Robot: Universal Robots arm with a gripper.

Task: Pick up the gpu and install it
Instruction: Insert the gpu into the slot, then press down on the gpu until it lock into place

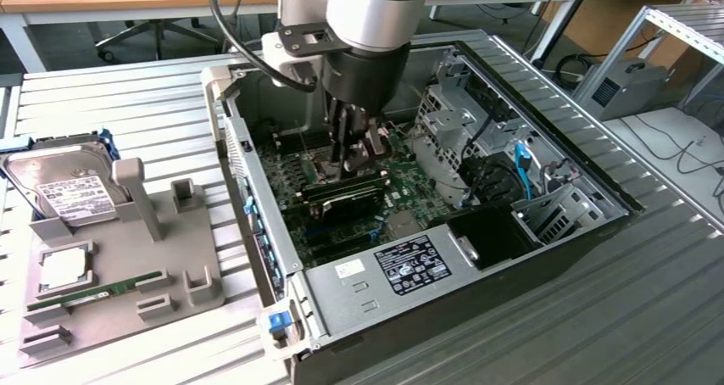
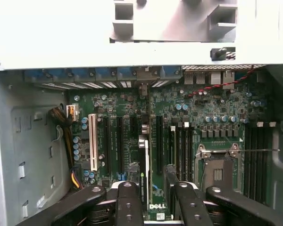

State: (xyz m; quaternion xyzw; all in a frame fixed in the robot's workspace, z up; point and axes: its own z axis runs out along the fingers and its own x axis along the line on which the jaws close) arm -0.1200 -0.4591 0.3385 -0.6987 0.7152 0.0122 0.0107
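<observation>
Inside computer case [image 1: 476, 258], fingers [image 2: 127, 202] above gpu [image 2: 144, 169].

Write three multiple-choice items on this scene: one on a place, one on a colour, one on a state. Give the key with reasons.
1. Where is the hard drive?
A. on the grey holder beside the computer case
B. inside the case
C. on the wooden desk

2. What colour is the motherboard?
A. red
B. green
C. white

3. How is the gpu placed?
A. flat on the grey holder
B. leaning outside the case
C. upright in its slot, inside the case

Key: 1 A, the drive stands on the holder at the exterior view's left. 2 B, the board is green. 3 C, the wrist view shows the card edge-on below the jaws, in its slot.
</observation>
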